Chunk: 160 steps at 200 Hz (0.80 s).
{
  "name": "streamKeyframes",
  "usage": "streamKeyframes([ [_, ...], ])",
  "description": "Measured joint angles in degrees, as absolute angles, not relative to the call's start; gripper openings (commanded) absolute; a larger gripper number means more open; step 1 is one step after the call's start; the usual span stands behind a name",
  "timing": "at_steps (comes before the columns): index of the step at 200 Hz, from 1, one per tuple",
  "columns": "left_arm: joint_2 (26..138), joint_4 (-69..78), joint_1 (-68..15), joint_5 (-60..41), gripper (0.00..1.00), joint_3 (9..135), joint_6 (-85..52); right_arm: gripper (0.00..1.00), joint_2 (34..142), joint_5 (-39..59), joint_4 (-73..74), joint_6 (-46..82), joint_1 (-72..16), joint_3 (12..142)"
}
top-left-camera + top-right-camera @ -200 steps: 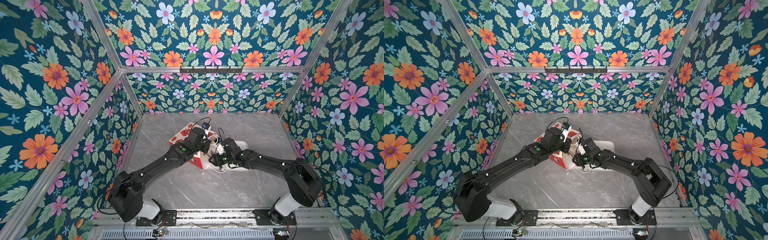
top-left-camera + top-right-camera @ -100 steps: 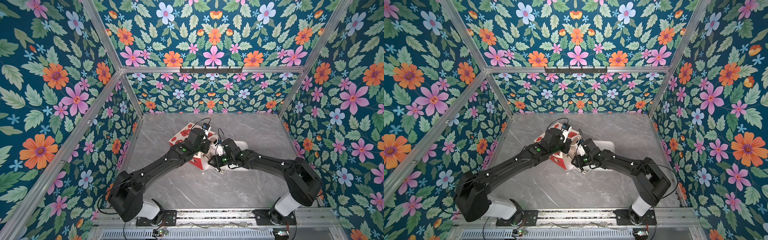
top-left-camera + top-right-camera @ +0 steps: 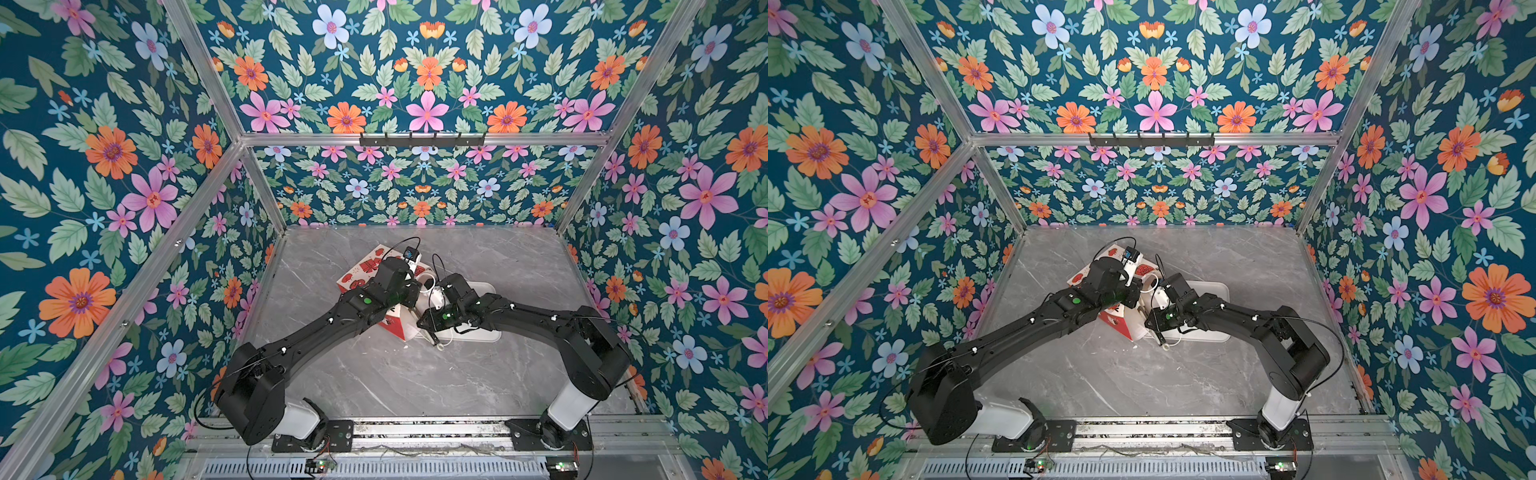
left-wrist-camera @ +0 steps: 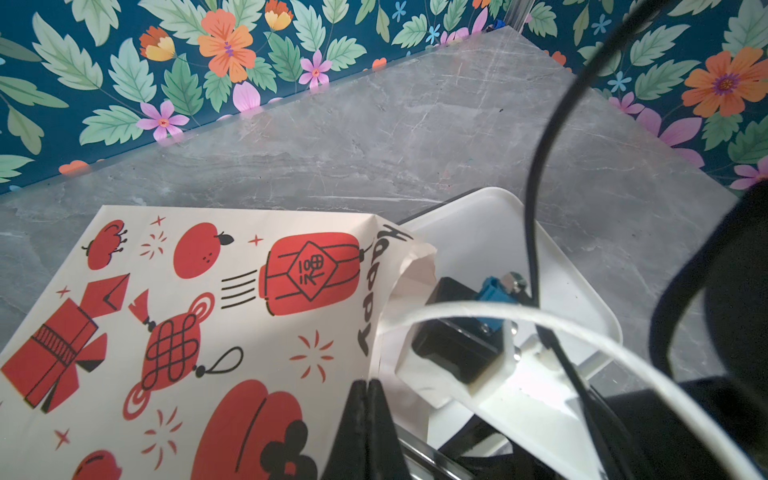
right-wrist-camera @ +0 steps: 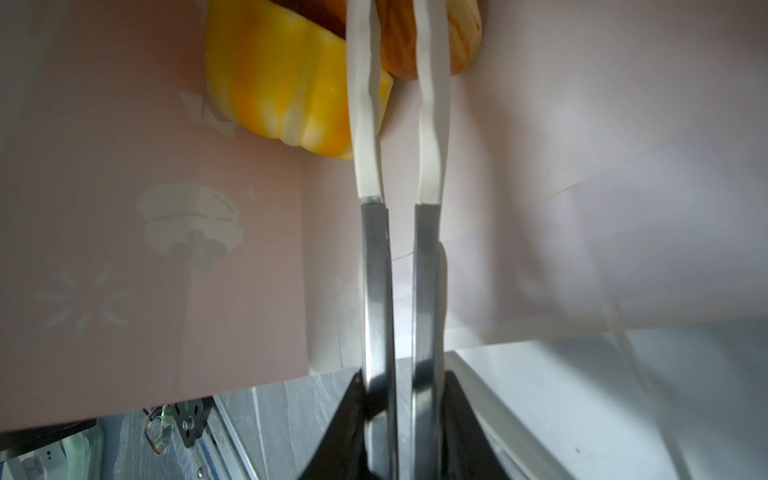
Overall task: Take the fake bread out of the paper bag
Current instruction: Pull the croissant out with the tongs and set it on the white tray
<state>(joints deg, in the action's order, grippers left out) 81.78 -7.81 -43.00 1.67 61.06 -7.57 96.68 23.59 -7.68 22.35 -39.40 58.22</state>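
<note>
Inside paper bag (image 5: pixel 124 249), fake bread (image 5: pixel 282 83) yellow (glossy); another orange-brown.

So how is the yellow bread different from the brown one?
The yellow bread is yellow with pale stripes; the brown bread is orange-brown. The yellow bread sits beside the white tips of the tongs in the right gripper; the brown bread shows between them. More of the yellow bread is in view than of the brown. Both lie inside the paper bag.
</note>
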Motion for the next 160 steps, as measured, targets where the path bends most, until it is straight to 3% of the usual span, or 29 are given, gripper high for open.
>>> streamKeyframes([
  [98, 83.11, -5.17, -43.00, 6.98, 0.00, 61.93, -10.17, 0.23, 87.20, 23.29, -25.71, 21.91, -39.13, 62.81],
  [160, 84.12, -2.57, -42.94, 10.28, 0.00, 62.37, -11.35, 0.23, 76.90, 23.09, -31.55, 23.66, -36.53, 57.36],
])
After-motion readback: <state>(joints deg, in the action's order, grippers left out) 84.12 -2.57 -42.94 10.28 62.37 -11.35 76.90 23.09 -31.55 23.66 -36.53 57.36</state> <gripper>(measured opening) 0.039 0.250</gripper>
